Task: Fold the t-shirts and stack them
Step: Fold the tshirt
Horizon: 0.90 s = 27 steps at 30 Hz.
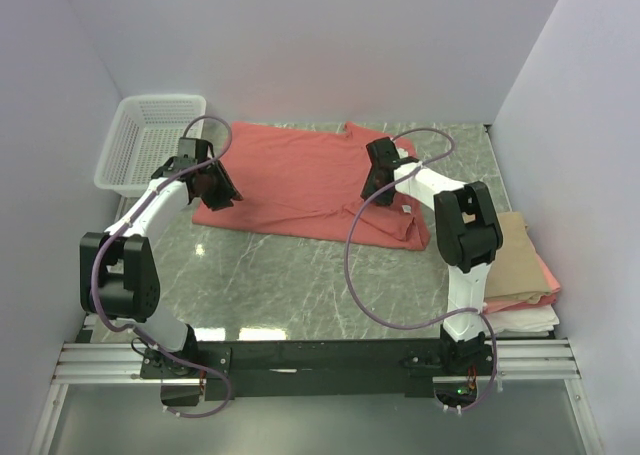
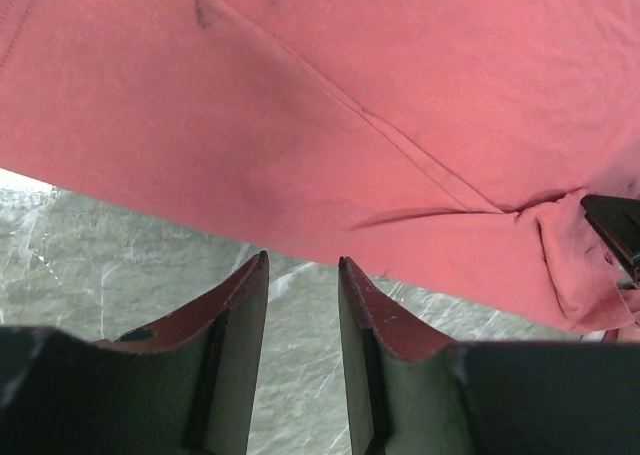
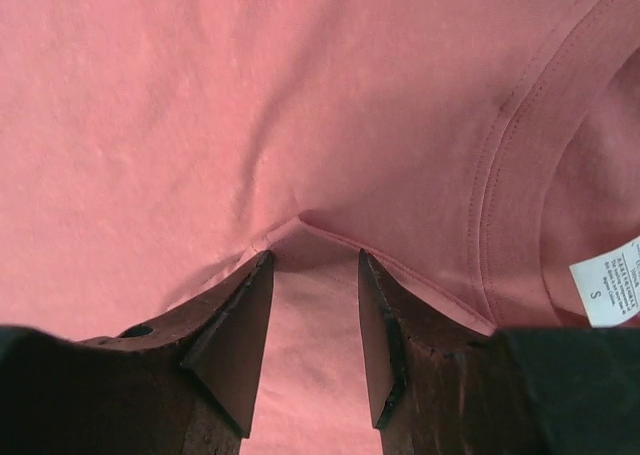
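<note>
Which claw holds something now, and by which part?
Neither: left claw is open beside the red shirt; right claw is open astride its raised fold.

Salmon-red shirt (image 1: 300, 180): short-sleeved, spread open, far middle of bench (image 1: 290, 275).
Tan shirt (image 1: 515, 255): folded, tops right-edge stack.
Pink shirt (image 1: 547, 278): folded, beneath tan.
White shirt (image 1: 525, 320): folded, bottom.

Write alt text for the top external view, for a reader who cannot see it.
A large salmon-red t-shirt lies spread on a grey marbled table, the left gripper at its left edge and the right gripper over its right side. A white mesh basket sits far left; folded tan, pink and white shirts are stacked at the right edge.
</note>
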Tool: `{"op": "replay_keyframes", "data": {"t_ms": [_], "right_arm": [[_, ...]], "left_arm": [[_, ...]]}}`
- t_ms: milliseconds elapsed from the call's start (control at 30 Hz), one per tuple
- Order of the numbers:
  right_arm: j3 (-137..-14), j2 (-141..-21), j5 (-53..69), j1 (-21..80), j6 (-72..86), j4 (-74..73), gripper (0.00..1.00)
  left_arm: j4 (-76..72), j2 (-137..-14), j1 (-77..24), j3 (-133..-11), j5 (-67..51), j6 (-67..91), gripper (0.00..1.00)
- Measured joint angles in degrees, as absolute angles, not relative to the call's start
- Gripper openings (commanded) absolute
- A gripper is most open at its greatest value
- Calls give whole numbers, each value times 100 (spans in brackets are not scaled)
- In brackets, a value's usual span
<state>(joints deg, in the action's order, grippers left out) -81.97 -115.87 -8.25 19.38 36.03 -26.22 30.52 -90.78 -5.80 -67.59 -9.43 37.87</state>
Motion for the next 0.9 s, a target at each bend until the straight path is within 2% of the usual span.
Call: {"op": "replay_keyframes", "data": {"t_ms": [467, 633, 733, 800, 900], "right_arm": [[-8429, -11786, -1063, 1957, 3708, -2635, 44], [-8451, -11839, -1092, 1979, 3747, -2630, 33], [-8451, -11839, -1094, 1992, 3758, -2633, 12], [-8451, -11839, -1107, 2001, 3771, -2633, 5], [-8451, -11837, -1120, 2005, 3780, -2633, 3]], "left_arm": [[2982, -9078, -580, -6676, -1066, 3752, 37], [2978, -9078, -580, -6676, -1072, 3750, 37], [2978, -9078, -580, -6676, -1072, 3752, 36], [2978, -9080, -580, -6676, -1072, 3752, 36], [2978, -9078, -580, -6676, -1072, 3752, 36]]}}
